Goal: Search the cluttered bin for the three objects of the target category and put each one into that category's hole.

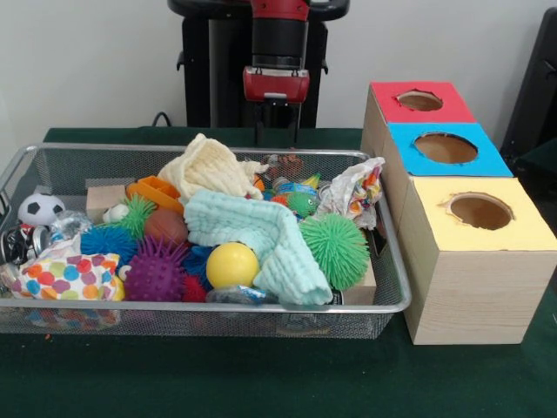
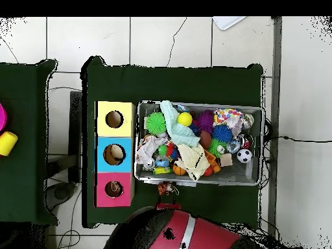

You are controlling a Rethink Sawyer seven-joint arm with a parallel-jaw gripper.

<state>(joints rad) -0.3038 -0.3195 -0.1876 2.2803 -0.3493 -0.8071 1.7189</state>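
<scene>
The wire-mesh bin (image 1: pixel 209 308) sits left of the boxes, heaped with toys and cloths; it also shows in the overhead view (image 2: pixel 201 104). The red-ringed hole (image 1: pixel 419 100) tops the box farthest from the camera, nearest the robot in the overhead view (image 2: pixel 114 189). My gripper (image 1: pixel 277 131) hangs tilted just behind the bin's far rim, fingers apart and empty. In the overhead view it (image 2: pixel 167 189) sits just outside the bin's robot-side rim, to the right of the red box.
The blue-ringed hole (image 1: pixel 446 147) and yellow-ringed hole (image 1: pixel 480 211) follow in the same row. The bin holds a green spiky ball (image 1: pixel 335 251), yellow ball (image 1: pixel 231 264), purple spiky ball (image 1: pixel 157 272), soccer ball (image 1: pixel 40 208), mint cloth (image 1: pixel 261 231) and cream cloth (image 1: pixel 209 170).
</scene>
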